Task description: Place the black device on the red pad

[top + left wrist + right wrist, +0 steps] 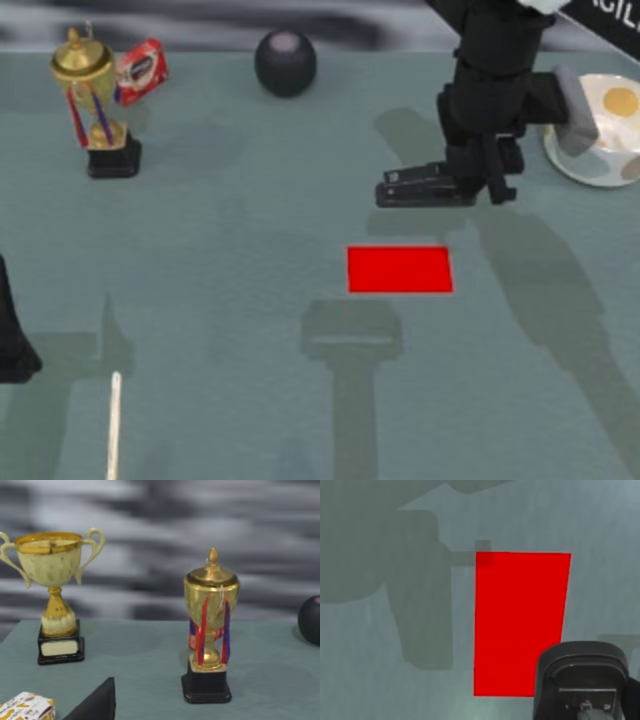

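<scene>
The black device (425,187), a slim dark bar, hangs above the table just beyond the red pad (400,269) in the top view. My right gripper (487,178) is shut on its right end, coming down from the back right. In the right wrist view the device's rounded end (582,682) shows close up beside one corner of the red pad (520,625), which lies flat and bare on the table. My left gripper (15,350) stays parked at the table's left edge, far from both.
A gold trophy with ribbons (95,100), a red-and-white packet (140,70) and a black sphere (285,62) stand along the back. A white dish (600,135) sits at the back right, a thin white stick (114,425) at the front left. The left wrist view shows a second trophy (55,595).
</scene>
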You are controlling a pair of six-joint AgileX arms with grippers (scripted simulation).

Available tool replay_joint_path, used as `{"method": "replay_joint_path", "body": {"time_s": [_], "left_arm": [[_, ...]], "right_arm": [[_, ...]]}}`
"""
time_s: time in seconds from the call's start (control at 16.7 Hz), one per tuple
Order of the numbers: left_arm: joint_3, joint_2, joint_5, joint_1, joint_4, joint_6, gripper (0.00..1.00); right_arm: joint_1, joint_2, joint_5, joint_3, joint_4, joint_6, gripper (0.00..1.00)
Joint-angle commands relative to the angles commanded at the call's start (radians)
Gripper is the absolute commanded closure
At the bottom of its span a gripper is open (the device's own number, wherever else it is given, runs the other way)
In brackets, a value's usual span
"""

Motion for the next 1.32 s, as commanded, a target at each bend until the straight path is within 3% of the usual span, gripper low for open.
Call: {"method": "replay_joint_path", "body": {"time_s": [0.18,0.54,0.9,1.32], "left_arm": [[0.0,0.0,0.0,0.0,0.0,0.0,0.0],[0.0,0.0,0.0,0.0,0.0,0.0,0.0],[0.0,0.0,0.0,0.0,0.0,0.0,0.0],[0.0,0.0,0.0,0.0,0.0,0.0,0.0]], "right_arm": [[0.003,0.007,0.0,-0.032,0.04,0.007,1.0],[0.03,0.069,0.0,-0.221,0.296,0.037,1.0],[0.036,0.08,0.0,-0.254,0.332,0.042,1.0],[0.036,0.08,0.0,-0.254,0.332,0.042,0.47]]}}
